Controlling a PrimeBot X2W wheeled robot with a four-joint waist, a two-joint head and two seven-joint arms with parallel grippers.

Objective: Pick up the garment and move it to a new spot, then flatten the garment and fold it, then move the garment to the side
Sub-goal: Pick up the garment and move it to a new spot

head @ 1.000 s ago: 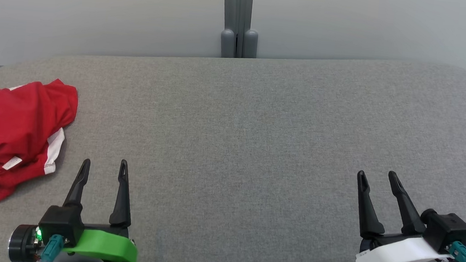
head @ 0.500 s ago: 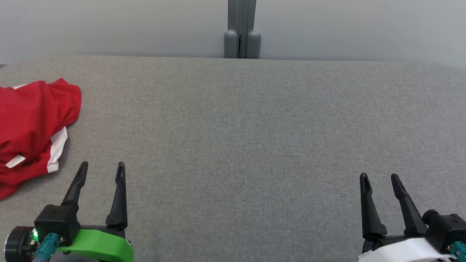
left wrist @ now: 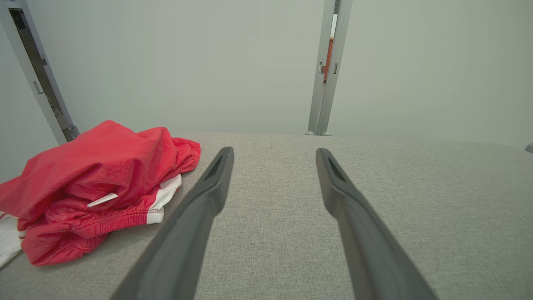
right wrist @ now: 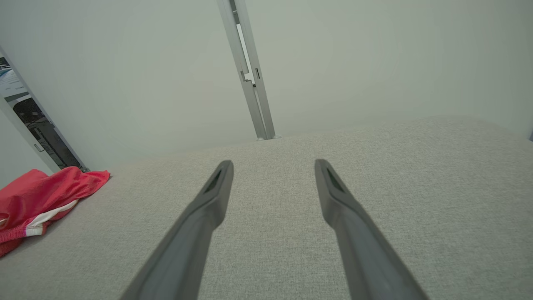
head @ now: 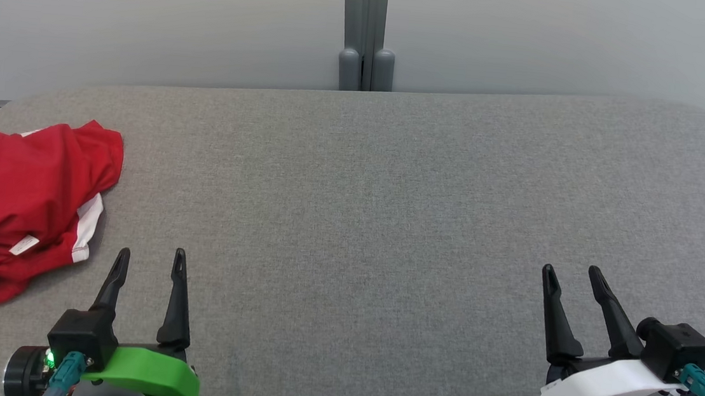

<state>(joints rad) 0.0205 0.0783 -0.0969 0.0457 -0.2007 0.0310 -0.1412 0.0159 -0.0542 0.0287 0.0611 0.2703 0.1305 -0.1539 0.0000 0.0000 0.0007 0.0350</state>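
Garment: the red garment (head: 13,206) is crumpled in a loose heap at the far left end of the worktop (head: 356,224), and it runs a bit off the left edge of the head view. It's not flat and not folded, just bunched up.
Garment details: white trim (head: 85,226) shows along the side facing the middle of the worktop. There's also a small white label (head: 21,245) poking out of the folds.
Left tool: the left tool (head: 152,252) is at the lower left on a green mount (head: 145,378). Its fingers are spread wide with nothing between them. It sits near the garment, off to the heap's right, and isn't touching it.
Left wrist view: the heap lies just to the left of the left finger (left wrist: 200,208), close but clear of it. Between the two fingers it's only bare grey fabric.
Right tool: the right tool (head: 571,269) is at the lower right on a white mount (head: 604,383). Its fingers are spread apart too and it's holding nothing. It's well apart from the garment, with pretty much the whole worktop between them.
Right wrist view: the garment is a red patch with a white stripe way over at the left edge, and there's plain grey cover under the fingers.
Tool height: neither one is touching the cover, both are well above it.
Worktop: grey woven fabric cover with rounded back corners.
Background: a pale wall (head: 151,14), with a grey upright post (head: 367,27) standing behind the middle of the back edge.
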